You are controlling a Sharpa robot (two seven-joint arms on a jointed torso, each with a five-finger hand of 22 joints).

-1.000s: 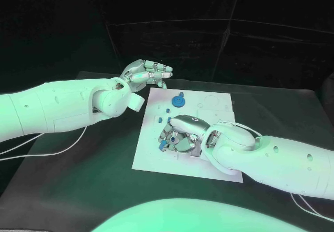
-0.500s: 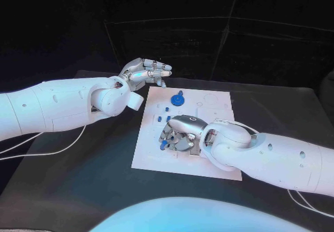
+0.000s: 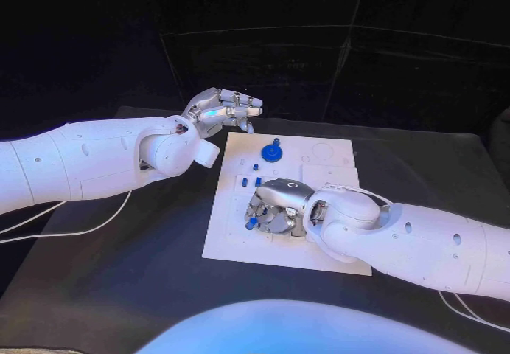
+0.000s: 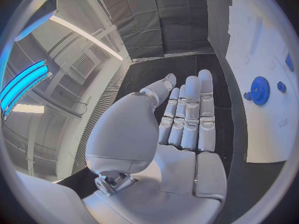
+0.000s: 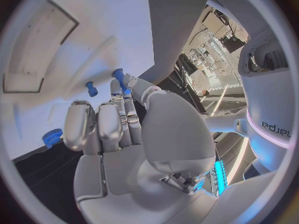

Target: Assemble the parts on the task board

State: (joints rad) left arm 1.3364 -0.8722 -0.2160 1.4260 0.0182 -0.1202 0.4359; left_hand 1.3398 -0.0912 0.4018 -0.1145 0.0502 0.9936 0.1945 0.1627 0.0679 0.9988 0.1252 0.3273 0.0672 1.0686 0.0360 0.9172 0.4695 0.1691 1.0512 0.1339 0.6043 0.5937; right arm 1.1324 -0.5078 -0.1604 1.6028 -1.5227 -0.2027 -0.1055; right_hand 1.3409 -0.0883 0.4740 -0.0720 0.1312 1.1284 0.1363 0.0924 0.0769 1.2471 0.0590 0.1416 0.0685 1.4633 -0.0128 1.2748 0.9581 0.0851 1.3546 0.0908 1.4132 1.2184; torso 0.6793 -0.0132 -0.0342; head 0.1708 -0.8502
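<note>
The white task board [image 3: 332,247] lies mid-table. My right hand [image 3: 274,209] is held above its near left part, fingertips toward the board's left edge. In the right wrist view, thumb and a finger pinch a small blue peg [image 5: 118,75] above the board [image 5: 93,30]; it also shows at the fingertips from above as the blue peg [image 3: 252,221]. A blue gear [image 3: 272,153] sits on the far part of the board, with several small blue pegs [image 3: 250,181] between it and my right hand. My left hand [image 3: 223,109] hangs above the board's far left corner, fingers straight and holding nothing.
The left wrist view has the left hand [image 4: 184,119] over black table, with the board's edge [image 4: 268,129] and the gear [image 4: 259,90] beside it. Another peg [image 5: 91,88] stands on the board near my right fingers. White cables [image 3: 74,232] trail at the table's left.
My right hand has shifted a little over the board, the blue peg still at its fingertips. The left hand has stayed where it was.
</note>
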